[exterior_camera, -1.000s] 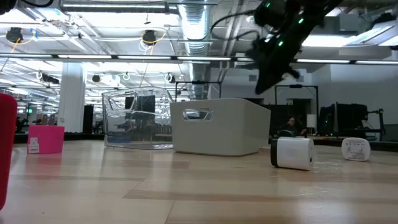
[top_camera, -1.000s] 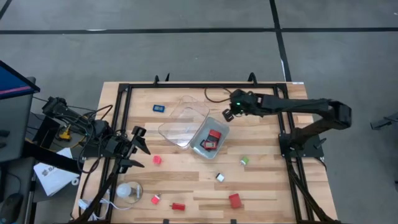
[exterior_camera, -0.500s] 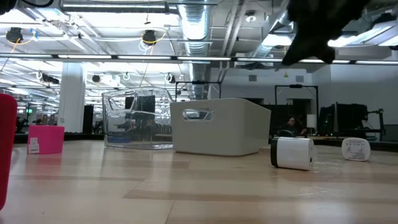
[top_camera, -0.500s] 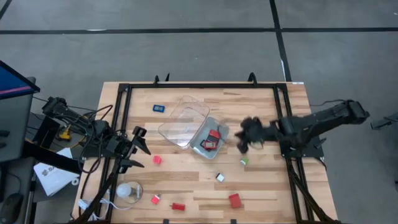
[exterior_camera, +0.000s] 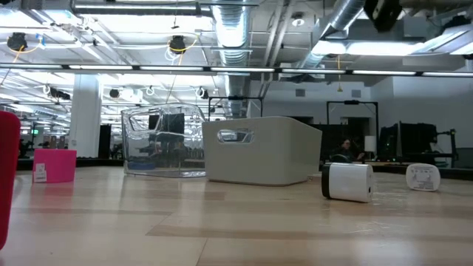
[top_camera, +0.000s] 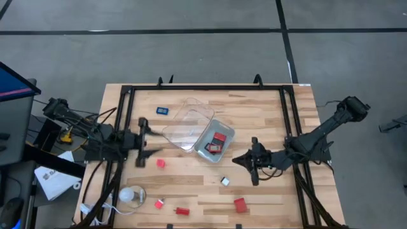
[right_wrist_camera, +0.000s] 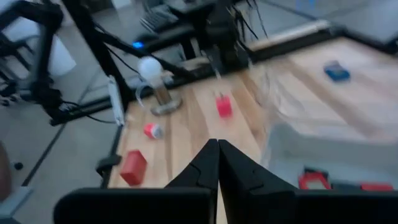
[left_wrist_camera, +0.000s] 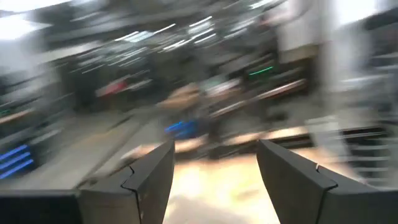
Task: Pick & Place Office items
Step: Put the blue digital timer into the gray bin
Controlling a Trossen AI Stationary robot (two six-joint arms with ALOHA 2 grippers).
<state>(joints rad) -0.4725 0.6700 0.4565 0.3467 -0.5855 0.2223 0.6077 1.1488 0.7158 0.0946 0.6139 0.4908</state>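
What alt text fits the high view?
Overhead view of a wooden table where the right pincer is held high beside a grey tray holding red pieces, next to a clear tray. The left pincer sits at the left edge, open. Small red blocks lie scattered along the near side.

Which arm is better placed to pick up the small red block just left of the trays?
Left. Its open claw is nearer to the red block; the right claw is shut and farther away.
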